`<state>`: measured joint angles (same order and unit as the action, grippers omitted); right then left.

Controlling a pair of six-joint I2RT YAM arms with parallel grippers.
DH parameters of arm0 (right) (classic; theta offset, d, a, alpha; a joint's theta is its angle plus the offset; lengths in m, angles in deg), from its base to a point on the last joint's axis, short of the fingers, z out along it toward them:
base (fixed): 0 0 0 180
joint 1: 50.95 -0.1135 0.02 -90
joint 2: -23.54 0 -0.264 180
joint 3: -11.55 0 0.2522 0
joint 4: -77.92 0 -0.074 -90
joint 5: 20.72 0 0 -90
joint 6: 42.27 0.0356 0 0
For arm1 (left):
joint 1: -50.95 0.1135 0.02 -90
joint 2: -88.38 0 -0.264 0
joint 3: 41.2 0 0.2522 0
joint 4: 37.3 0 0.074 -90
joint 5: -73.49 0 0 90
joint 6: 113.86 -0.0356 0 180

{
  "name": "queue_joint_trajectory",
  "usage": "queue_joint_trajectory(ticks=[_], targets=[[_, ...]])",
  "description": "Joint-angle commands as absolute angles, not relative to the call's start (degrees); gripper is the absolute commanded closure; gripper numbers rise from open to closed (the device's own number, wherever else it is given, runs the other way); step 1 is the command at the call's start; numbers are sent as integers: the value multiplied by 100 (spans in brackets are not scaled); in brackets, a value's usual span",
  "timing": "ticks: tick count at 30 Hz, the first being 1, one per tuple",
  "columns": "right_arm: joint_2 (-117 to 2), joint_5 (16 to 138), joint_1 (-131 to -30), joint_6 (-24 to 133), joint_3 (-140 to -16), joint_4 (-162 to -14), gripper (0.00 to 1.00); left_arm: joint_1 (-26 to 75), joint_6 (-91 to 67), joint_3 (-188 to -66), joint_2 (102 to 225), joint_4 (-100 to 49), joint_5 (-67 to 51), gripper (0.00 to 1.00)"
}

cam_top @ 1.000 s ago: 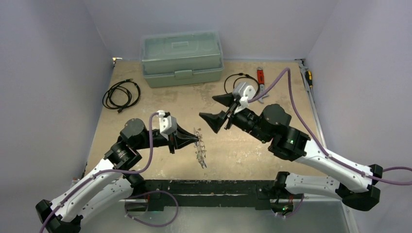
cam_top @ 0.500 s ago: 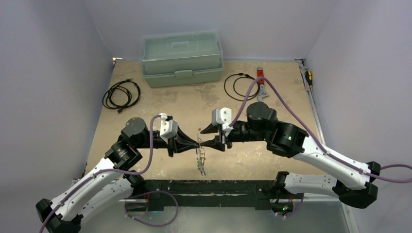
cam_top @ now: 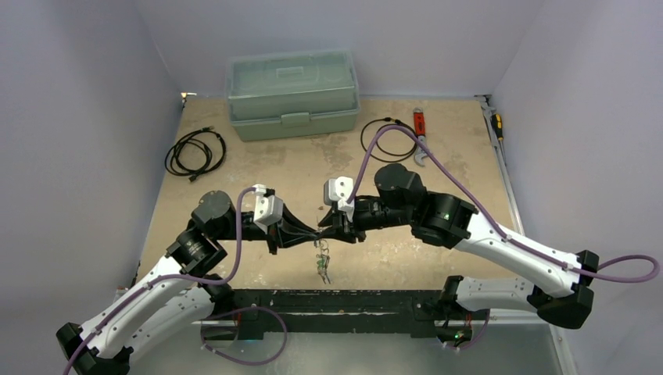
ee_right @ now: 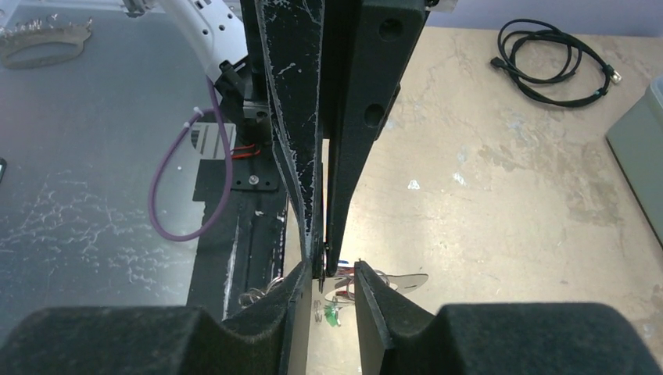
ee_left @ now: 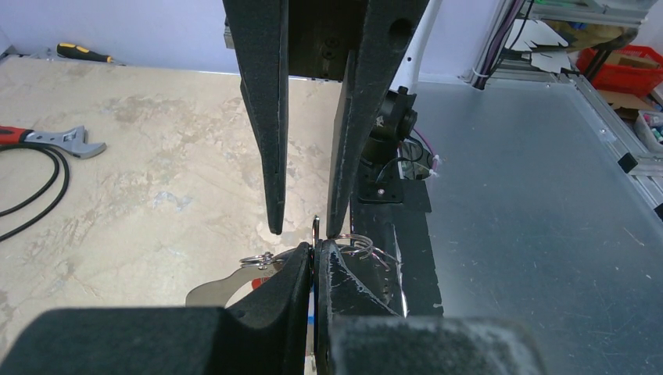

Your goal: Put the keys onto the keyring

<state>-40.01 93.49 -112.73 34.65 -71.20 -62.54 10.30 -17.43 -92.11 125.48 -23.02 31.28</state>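
Note:
My left gripper (cam_top: 315,233) is shut on the thin silvery keyring (ee_left: 315,226), held edge-on high above the table. A bunch of small keys (cam_top: 321,264) hangs below it; a green key head (ee_right: 334,315) shows in the right wrist view, and other small wire loops (ee_left: 367,246) hang beside it. My right gripper (cam_top: 328,231) is open, tip to tip with the left one. Its fingers (ee_left: 273,223) straddle the ring and the left fingertips (ee_right: 320,262). In the right wrist view the gap (ee_right: 330,269) holds nothing gripped.
A pale green toolbox (cam_top: 292,92) stands at the back. A coiled black cable (cam_top: 195,152) lies at the left, another coil (cam_top: 387,137) and a red-handled wrench (cam_top: 420,129) at the back right. A screwdriver (cam_top: 497,125) lies by the right wall.
My right gripper has swung down and toward the front from mid-table to meet the left gripper's tips. The left gripper has kept hold of the ring and shifted slightly.

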Motion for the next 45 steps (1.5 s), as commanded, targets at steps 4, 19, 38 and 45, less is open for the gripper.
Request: queue_joint_trajectory(ticks=[4,19,38,45], targets=[[-4156,9463,-11221,3514,-7396,-6248,82,1005,-1788,-9445,12432,-2654,3200,100],[-3454,9325,-11221,3874,-6580,-7575,100,995,-1867,-9416,12150,-2645,2927,59],[-2788,9948,-11221,4672,-4905,-10778,100,1004,-1814,-9284,11841,-2990,2759,78],[-2841,9978,-11221,4738,-4837,-11185,100,999,-1813,-9285,11809,-2962,2793,72]])
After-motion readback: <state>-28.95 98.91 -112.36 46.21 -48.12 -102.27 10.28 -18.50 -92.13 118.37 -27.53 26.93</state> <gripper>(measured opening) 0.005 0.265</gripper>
